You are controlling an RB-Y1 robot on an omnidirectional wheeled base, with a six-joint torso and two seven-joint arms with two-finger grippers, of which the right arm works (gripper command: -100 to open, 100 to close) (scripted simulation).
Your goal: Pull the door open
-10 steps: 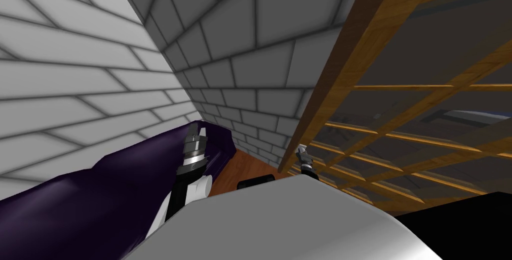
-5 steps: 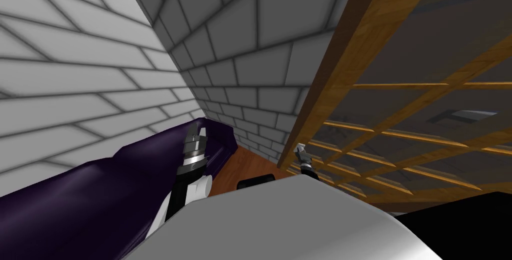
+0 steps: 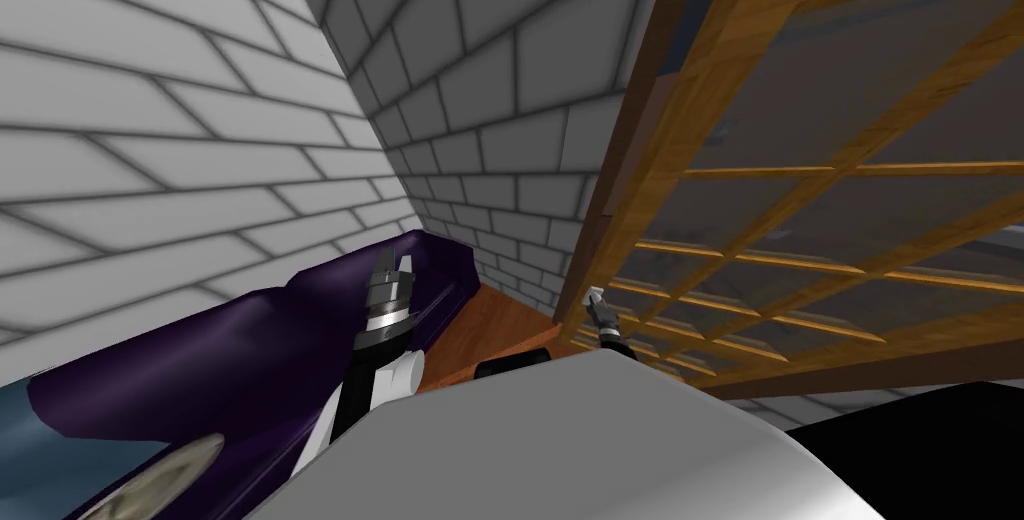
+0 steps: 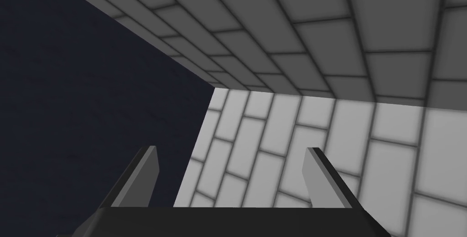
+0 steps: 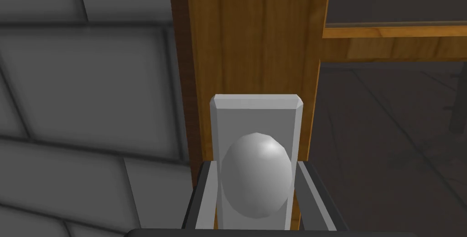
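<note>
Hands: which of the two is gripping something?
The right hand: its fingers press the sides of the grey knob on the door. The left hand is open, nothing between its fingers.

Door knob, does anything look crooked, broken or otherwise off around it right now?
Nothing stands out. The grey knob sits centred on its plate, which lies straight along the wooden door stile, and the right gripper is shut on the knob's two sides. The door's slant in the head view is the camera's.

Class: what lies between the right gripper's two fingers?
The door's grey round knob, fronting its backplate; the right gripper's fingers press its sides, seen in the right wrist view.
</note>
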